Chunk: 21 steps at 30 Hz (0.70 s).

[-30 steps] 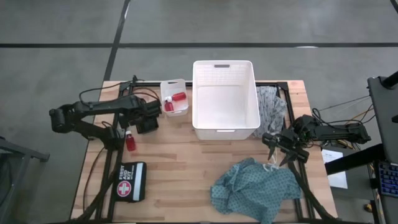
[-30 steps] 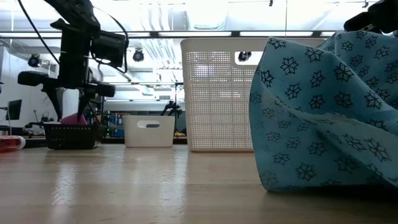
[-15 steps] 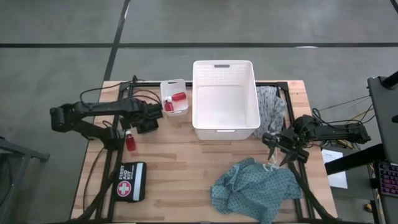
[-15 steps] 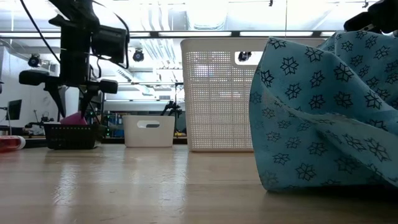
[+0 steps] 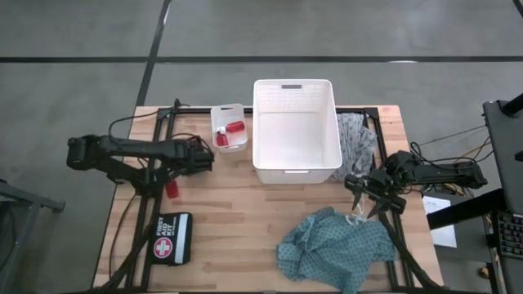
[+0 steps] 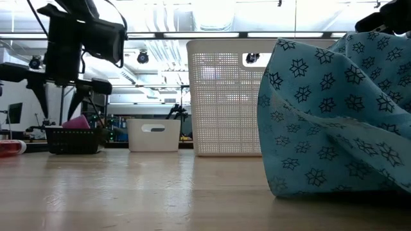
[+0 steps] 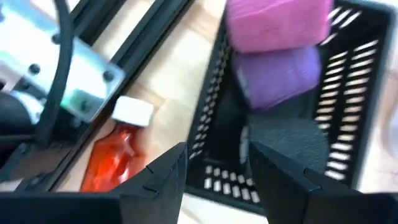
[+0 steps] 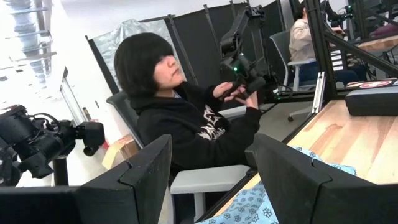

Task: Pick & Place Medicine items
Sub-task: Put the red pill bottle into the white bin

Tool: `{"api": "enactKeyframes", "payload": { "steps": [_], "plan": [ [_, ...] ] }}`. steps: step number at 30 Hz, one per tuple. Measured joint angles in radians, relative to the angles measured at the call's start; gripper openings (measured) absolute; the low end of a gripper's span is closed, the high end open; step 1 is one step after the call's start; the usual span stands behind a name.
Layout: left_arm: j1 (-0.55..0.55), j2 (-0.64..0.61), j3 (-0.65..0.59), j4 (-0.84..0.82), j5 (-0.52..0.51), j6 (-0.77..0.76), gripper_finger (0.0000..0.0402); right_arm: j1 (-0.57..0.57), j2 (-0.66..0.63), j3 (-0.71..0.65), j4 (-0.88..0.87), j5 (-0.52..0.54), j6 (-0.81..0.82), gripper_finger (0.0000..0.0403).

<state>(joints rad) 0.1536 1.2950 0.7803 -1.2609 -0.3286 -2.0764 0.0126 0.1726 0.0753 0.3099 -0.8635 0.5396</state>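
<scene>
The tall white perforated plastic basket [image 5: 296,129] stands at the middle of the table's far side, and the high view shows only its bare white floor. Just left of it is a small white tray [image 5: 229,126] holding two red bottles. Farther left of the basket, under the left arm, sits a black slotted crate [image 7: 348,124] with a pink roll [image 7: 277,22], a purple roll [image 7: 280,74] and a dark piece [image 7: 289,140] in it; from above the arm hides most of this crate. Just beside the crate a third red bottle with a white cap [image 7: 115,152] lies on the wood, next to the frame rails. A black first-aid pouch [image 5: 172,238] lies near the table's front left edge. A grey patterned cloth [image 5: 358,139] is squeezed against the basket's right wall, and a teal star-patterned cloth [image 5: 337,247] lies crumpled in front of the basket, filling the right of the low view and cut off by its edge. The left gripper [image 7: 211,165] hovers over the crate's near rim, fingers narrowly parted and empty. The right gripper [image 5: 359,194] is held up, right of the basket, above the teal cloth, its fingers parted with nothing between them. Beyond them, the right wrist view shows a seated person in a dark hooded top [image 8: 186,134].
</scene>
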Motion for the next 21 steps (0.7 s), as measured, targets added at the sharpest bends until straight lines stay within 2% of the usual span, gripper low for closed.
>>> {"api": "enactKeyframes", "payload": {
  "steps": [4, 8, 16, 21],
  "plan": [
    [-0.015, 0.030, 0.001, -0.016, 0.058, -0.008, 0.0180, 0.000, 0.000, 0.000, 0.000, 0.000, 0.000, 0.0224],
    [-0.057, 0.079, 0.030, -0.079, 0.087, -0.083, 0.0180, 0.000, 0.000, 0.000, -0.001, 0.000, 0.000, 0.0224],
    [-0.174, 0.231, 0.187, -0.290, 0.106, -0.184, 0.0180, 0.000, 0.000, 0.000, -0.008, 0.000, 0.000, 0.0224],
    [-0.206, 0.307, 0.175, -0.309, 0.176, -0.226, 0.0180, 0.000, 0.000, 0.000, -0.008, 0.000, 0.000, 0.0224]
  ]
}}
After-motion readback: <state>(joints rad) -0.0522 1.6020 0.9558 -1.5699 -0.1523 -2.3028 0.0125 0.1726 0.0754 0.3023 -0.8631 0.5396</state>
